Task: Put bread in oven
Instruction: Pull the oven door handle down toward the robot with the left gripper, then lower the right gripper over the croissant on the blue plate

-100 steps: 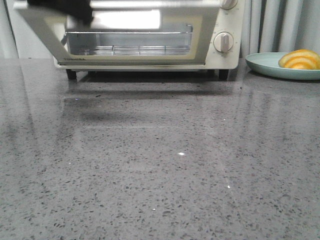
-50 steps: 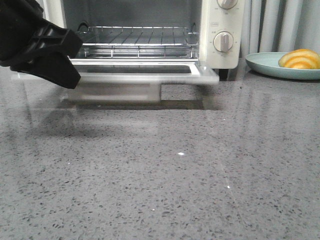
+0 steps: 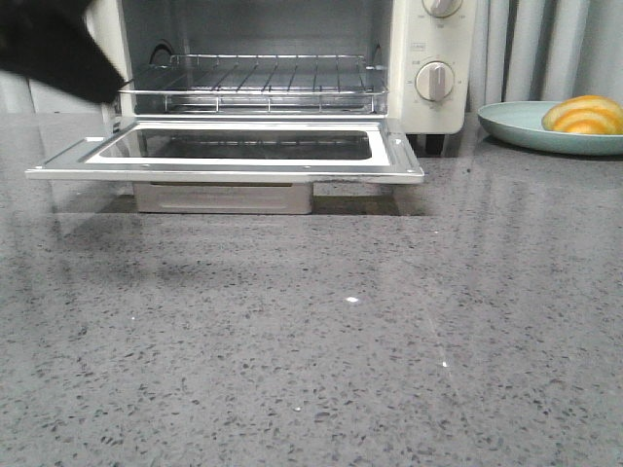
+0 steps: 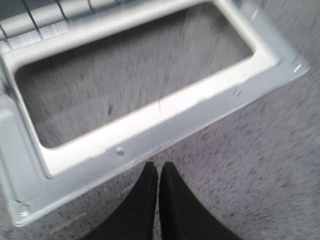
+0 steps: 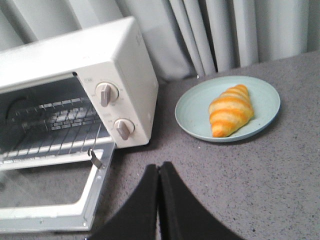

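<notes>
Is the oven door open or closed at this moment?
Open. The oven door lies folded down flat in front, and the wire rack inside is exposed and bare.

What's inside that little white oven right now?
Only a wire rack shows inside the oven, with nothing on it. The bread sits outside on the green plate. The cavity's top and far corners are hidden.

One oven with two knobs and one wire rack, one bread on one plate, one counter, two hands: left hand, right hand.
</notes>
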Motion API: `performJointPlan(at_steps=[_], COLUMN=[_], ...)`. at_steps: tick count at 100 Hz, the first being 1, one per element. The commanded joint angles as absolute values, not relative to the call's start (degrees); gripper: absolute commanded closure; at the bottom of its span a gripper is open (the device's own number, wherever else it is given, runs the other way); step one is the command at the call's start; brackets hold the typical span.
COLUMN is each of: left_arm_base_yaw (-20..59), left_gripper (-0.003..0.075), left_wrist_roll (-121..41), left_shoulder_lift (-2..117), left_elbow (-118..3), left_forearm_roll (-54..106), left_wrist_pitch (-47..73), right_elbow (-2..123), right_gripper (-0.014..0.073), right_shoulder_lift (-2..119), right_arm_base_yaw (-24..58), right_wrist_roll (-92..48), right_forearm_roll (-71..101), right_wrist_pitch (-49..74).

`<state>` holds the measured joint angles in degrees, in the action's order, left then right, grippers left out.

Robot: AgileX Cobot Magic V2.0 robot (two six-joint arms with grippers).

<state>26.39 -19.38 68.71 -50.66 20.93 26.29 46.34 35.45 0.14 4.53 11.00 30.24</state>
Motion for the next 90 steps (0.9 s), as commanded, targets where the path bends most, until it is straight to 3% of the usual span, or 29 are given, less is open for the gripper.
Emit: performJointPlan(at_steps=[1,13,28,38,63,90], left_arm_base_yaw=[26.36,26.36,26.36,26.36,26.36,26.36], left_gripper=[0.0742,0.0741,0.0742,0.0741,0.0741,0.0742], left_wrist_roll=[-19.41,-19.41,-19.41,-19.41,-19.41,-19.41], left_shoulder_lift=[61.55,54.68,47.06,42.66,34.55,32.31], left_elbow=[-52.41,-52.41,-52.41,-52.41,-52.41,-52.41], left_forearm_roll=[22.10,22.10,22.10,22.10,22.10,22.10], left_wrist_pitch=[23.78,25.38,27.78,28.46,29.83,36.27], right_elbow=[55.72,64.46,72.16,75.44,79.78,82.26], right_gripper=[0.0639,0.0592,0.0332,0.0228,0.0234,0.0234], right_shoulder_lift=[43.19,52.69,64.58,71.91,86.87,94.82], right_arm_base_yaw=[0.29,0.29,-0.05,-0.45,-2.28,-7.16], right_wrist_roll=[2.27,2.15,2.15,2.15,4.45,8.90], right_forearm_roll=[10.20,7.39,4.36,3.56,-2.54,-0.53], right_wrist_pitch=[33.57,35.84,33.20,30.51,25.83,20.71])
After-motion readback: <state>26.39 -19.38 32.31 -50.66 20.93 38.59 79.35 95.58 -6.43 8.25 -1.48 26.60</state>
